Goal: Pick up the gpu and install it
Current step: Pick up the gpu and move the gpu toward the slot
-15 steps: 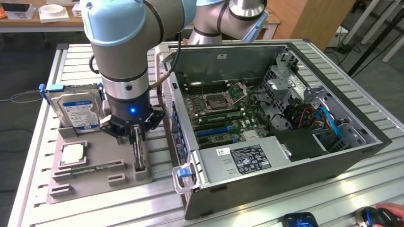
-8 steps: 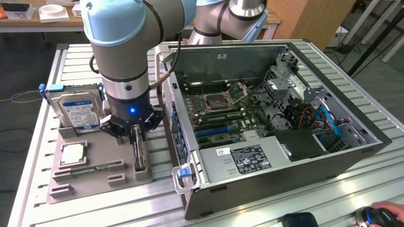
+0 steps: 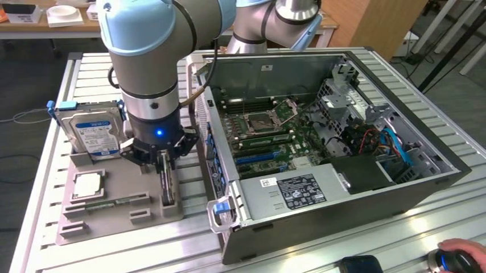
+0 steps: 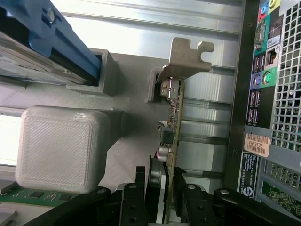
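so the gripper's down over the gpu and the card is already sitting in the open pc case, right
Not quite. The gripper is down over the gpu, but the card stands edge-on in the grey holder tray beside the open pc case, not inside it. The exterior view shows this.

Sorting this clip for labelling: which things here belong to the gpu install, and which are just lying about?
In the job: gpu, gripper down around it, open computer case.
Lying about: hard drive, processor, memory stick, a person's hand.
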`<state>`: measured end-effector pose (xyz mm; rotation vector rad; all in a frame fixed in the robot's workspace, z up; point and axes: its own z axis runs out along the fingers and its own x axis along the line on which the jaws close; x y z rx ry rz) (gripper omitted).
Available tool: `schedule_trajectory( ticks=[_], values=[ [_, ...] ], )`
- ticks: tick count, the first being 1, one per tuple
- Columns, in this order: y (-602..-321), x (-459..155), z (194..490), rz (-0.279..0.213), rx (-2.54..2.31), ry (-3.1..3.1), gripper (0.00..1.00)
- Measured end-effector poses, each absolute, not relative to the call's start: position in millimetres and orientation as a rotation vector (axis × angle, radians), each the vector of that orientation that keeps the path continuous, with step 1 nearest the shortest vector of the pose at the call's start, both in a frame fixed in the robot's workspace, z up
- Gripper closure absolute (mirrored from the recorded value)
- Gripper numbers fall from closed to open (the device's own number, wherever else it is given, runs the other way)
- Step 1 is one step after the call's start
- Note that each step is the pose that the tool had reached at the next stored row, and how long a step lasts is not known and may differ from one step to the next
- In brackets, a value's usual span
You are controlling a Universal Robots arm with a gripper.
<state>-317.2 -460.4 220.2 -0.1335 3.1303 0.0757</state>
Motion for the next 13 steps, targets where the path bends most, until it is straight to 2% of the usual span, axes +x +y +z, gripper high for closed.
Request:
schedule_trajectory(
  ticks=[5, 13],
  values=[
    [-460.5, -317.3, 220.3, 0.076, -0.134, 3.130, 0.69],
    [-460.4, -317.4, 220.2, 0.076, -0.133, 3.130, 0.69]
  ],
)
